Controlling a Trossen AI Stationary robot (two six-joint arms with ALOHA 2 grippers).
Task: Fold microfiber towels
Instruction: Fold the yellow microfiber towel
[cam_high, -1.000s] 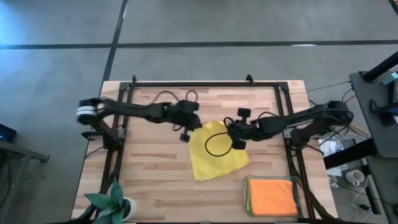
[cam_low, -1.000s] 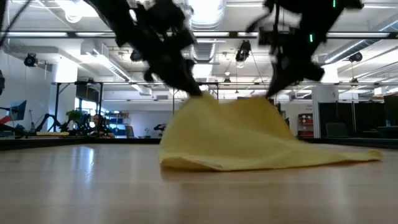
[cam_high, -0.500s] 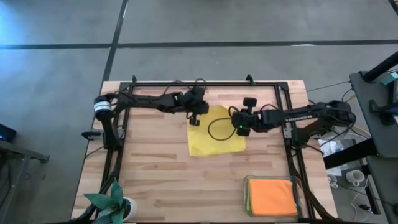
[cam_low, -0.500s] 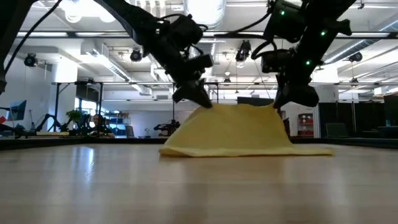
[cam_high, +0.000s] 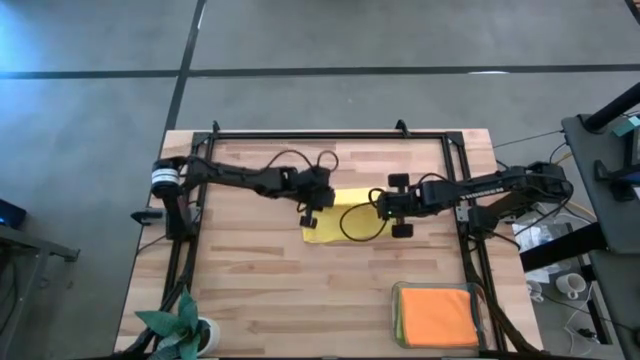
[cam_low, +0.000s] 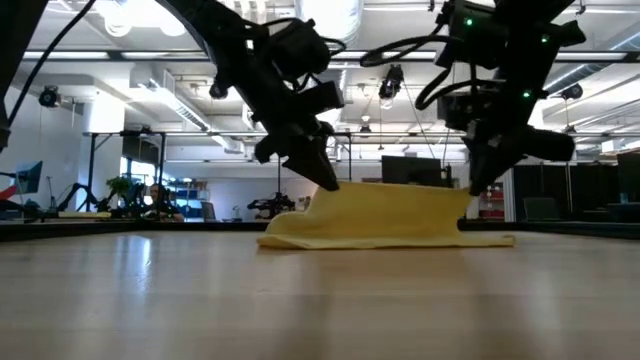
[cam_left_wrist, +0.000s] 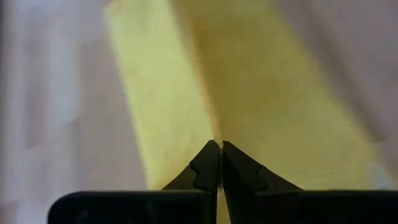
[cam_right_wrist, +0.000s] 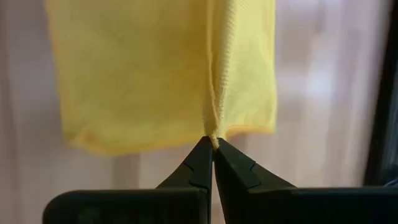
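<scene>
Both our jaws are pinched shut on the yellow towel (cam_high: 335, 220), the left gripper (cam_high: 311, 213) and right gripper (cam_high: 397, 208) each holding 1 corner mid-bench. We judge the fold half done. An orange towel (cam_high: 436, 314) sits in the tray (cam_high: 436, 289) near right; the bench (cam_high: 250, 290) nearer us lies open.

From above, both arms and a looping black cable (cam_high: 352, 226) are covering much of the folded yellow microfiber towel (cam_high: 322, 231), but part of its far edge is staying in sight. The clear rectangular plastic tray (cam_high: 400, 292) is sitting near the picture's bottom edge with the orange cloth (cam_high: 437, 316) inside; a green sliver underneath is too small to make out. The leafy green plant (cam_high: 172, 325) is getting cut off.
</scene>
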